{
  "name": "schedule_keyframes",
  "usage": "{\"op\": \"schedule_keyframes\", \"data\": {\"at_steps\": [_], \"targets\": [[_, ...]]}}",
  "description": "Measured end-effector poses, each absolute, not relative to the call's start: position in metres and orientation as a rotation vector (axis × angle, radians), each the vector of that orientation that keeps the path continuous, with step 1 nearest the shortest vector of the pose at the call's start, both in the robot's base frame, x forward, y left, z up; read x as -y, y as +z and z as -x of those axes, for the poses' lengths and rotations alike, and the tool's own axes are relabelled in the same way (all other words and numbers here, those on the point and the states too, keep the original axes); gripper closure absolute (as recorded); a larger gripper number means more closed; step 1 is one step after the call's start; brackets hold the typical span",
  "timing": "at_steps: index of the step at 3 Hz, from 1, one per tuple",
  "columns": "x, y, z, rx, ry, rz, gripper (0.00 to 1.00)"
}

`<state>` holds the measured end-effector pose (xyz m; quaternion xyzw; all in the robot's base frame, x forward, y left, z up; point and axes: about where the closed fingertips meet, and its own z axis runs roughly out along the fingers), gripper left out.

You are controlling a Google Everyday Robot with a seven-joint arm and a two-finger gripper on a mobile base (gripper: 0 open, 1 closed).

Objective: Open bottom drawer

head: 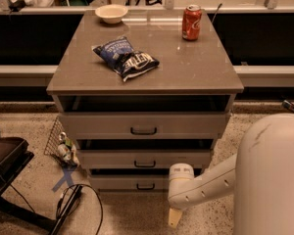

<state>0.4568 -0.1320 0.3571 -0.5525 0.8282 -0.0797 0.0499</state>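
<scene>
The grey cabinet has three drawers. The bottom drawer (117, 182) is the lowest, with a plain grey-beige front and a small black bar handle (145, 186). Its front sits about flush under the middle drawer (112, 159). My gripper (174, 216) hangs low in front of the cabinet, just above the floor, below and to the right of the bottom handle and apart from it. My white wrist (181, 173) overlaps the right part of the bottom drawer's front. The gripper holds nothing that I can see.
On the cabinet top (196, 67) lie a blue chip bag (126, 58), a red soda can (191, 22) and a white bowl (111, 12). A wire basket (59, 141), a black cable (81, 204) and a dark chair base (5, 163) stand at the left. My arm's large white body (272, 175) fills the lower right.
</scene>
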Motion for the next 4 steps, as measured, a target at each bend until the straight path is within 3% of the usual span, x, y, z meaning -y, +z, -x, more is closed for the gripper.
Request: {"op": "schedule_keyframes", "data": {"at_steps": [1,4], "targets": [[0.133,0.348,-0.464,-2.506,-0.274,1.657,0.0],[0.063,0.26,-0.458,-2.259,-0.077,1.79,0.0]]}}
